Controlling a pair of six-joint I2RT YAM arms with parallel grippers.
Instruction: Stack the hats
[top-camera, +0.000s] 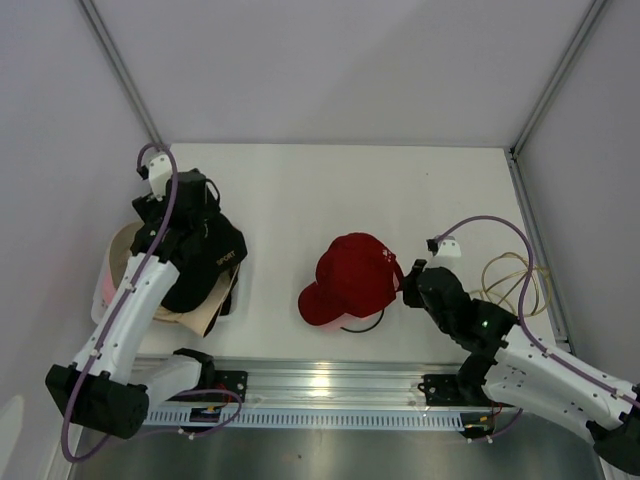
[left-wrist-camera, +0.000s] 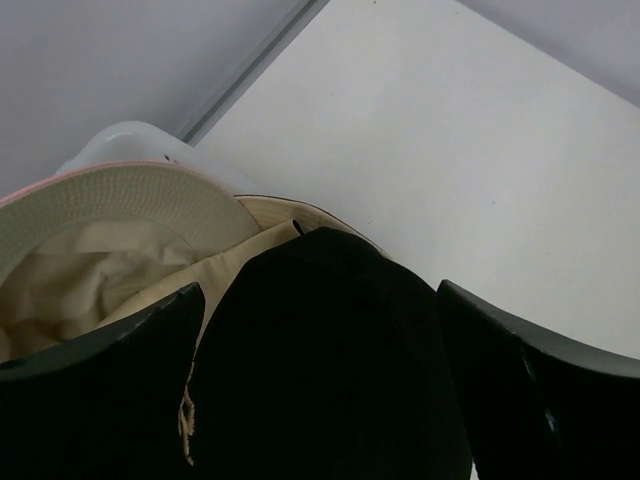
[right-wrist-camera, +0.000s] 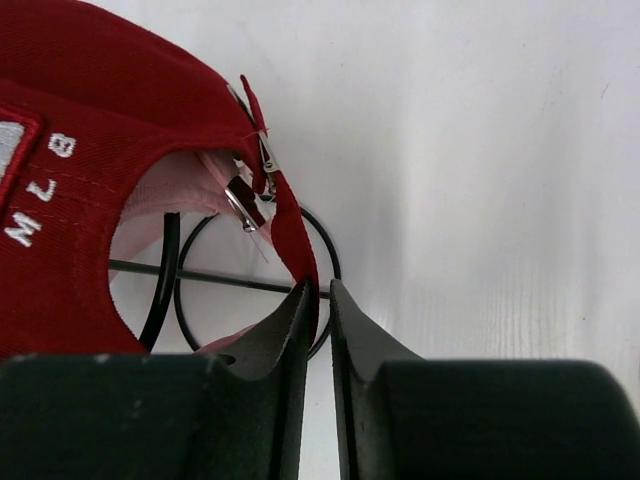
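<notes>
Entry: headwear piled at left, one piece held at centre.
The black hat is laid over the beige hat and pink hat and is straddled by the spread, unclenched left gripper. The red cap is pinched at its rear strap by the clenched right gripper, above a black wire hoop.

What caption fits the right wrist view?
Right claw pinches red cap by its rear strap, over a black wire hoop.
</notes>
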